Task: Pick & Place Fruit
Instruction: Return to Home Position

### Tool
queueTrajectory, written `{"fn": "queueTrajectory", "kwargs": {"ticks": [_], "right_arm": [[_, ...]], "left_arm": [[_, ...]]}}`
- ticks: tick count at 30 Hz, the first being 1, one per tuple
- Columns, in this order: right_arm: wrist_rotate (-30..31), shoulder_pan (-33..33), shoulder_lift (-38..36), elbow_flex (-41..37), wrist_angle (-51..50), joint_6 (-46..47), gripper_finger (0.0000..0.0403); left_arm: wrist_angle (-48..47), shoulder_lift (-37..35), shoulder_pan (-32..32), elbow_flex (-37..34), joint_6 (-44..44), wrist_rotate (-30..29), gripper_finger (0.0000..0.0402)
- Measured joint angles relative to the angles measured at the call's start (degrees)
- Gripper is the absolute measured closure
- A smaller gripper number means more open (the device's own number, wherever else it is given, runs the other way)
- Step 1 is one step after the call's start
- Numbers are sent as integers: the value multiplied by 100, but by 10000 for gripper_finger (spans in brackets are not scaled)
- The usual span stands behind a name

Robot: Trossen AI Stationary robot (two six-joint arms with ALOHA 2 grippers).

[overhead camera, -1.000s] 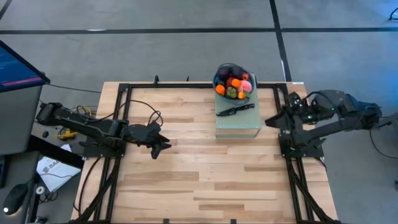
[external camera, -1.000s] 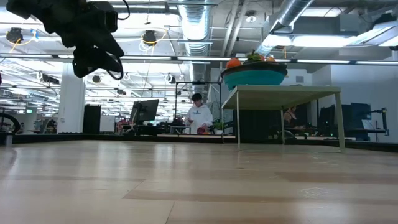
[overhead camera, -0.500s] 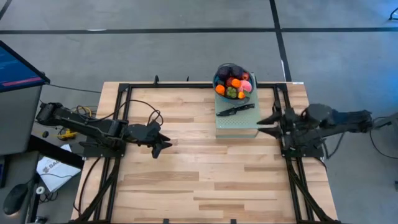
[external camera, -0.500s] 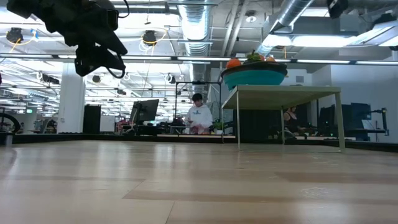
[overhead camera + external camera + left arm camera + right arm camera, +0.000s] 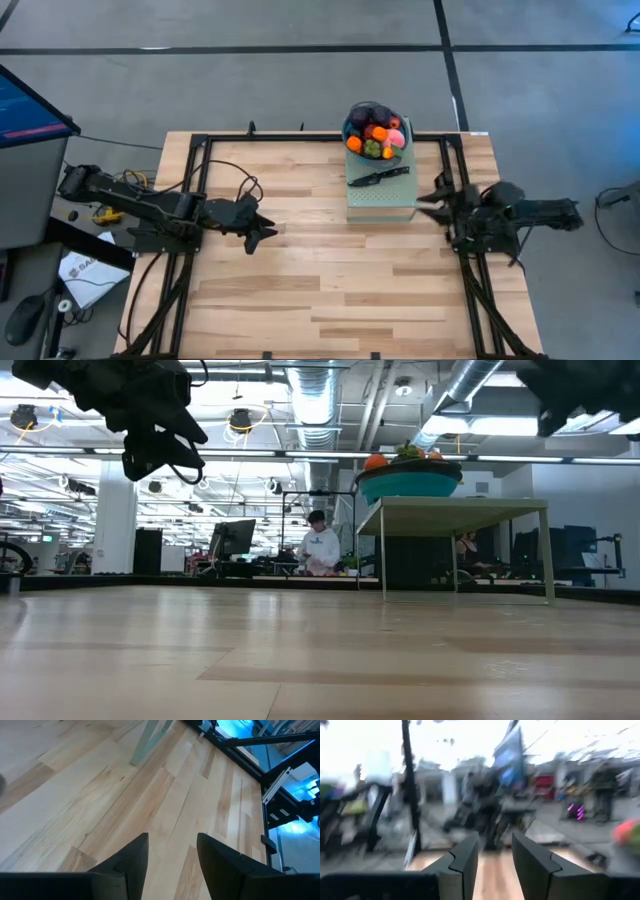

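Note:
The fruit (image 5: 375,137), red, orange, green, pink and dark pieces, lies heaped in a teal bowl (image 5: 352,122) at the far end of a pale green stand (image 5: 385,203). In the low view the bowl (image 5: 410,483) sits on the stand's top (image 5: 450,506). My left gripper (image 5: 264,229) hovers open over the table's left half, well clear of the stand, with only bare wood between its fingers (image 5: 172,837). My right gripper (image 5: 430,198) stands open just right of the stand, pointing toward it, with nothing between its fingers (image 5: 495,837).
A black knife (image 5: 378,177) lies on the stand's top, near side of the bowl. Black frame rails (image 5: 200,170) run along the table's edges. Bare wood (image 5: 330,280) stretches across the table's near half. A person (image 5: 320,548) is in the room beyond.
My right arm has folded down. Its wrist has rolled, and its gripper has come to point about level at the stand. In the low view it has come into sight at the top right.

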Motion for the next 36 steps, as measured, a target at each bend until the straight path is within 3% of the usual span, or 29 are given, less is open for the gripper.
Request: {"fn": "queueTrajectory", "kwargs": {"ticks": [3, 6, 14, 20, 24, 36], "right_arm": [[-250, -64, 94, -545, 281, -30, 290], [-328, -145, -13, -923, 1354, -55, 290], [-435, -504, -130, -1000, 885, -329, 290], [-431, -658, -121, -999, -287, -271, 290], [-428, -656, -12, -998, -276, -229, 290], [-419, -658, -18, -998, -282, -227, 290]], "left_arm": [[7, -2, 4, 0, -2, -11, 239], [19, -2, 4, 0, 0, -15, 239], [37, -2, 4, 0, 7, -23, 239], [108, -2, 4, 0, 153, -440, 239], [176, -2, 4, 0, 275, -798, 239], [319, -218, 78, 4, 275, -806, 239]]}}
